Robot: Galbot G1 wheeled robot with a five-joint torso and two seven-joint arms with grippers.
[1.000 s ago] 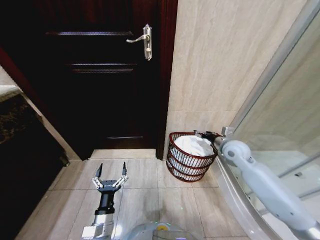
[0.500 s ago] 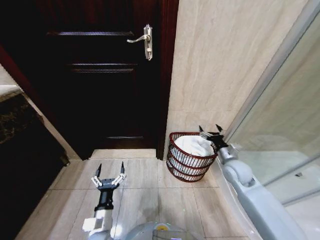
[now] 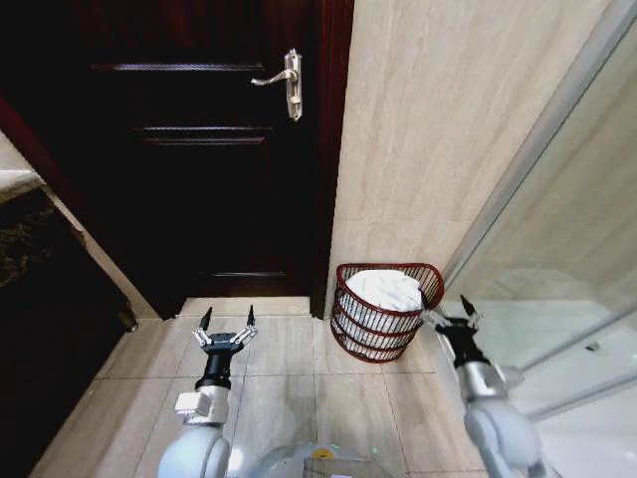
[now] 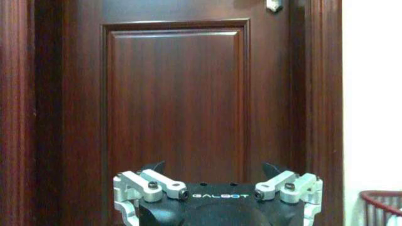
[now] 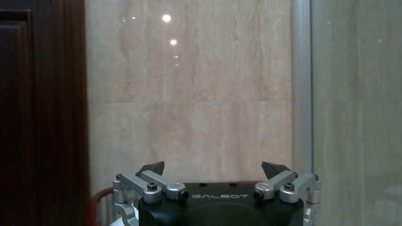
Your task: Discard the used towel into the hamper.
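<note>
White towel (image 3: 386, 288) fills the hamper (image 3: 370, 334); both grippers' fingers spread wide, holding nothing

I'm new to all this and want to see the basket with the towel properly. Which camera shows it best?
The head view: the whole hamper stands on the floor against the wall, with the white towel inside. The left wrist view catches just a bit of its red rim at the edge. The right wrist view shows a sliver of rim beside the right claw.
</note>
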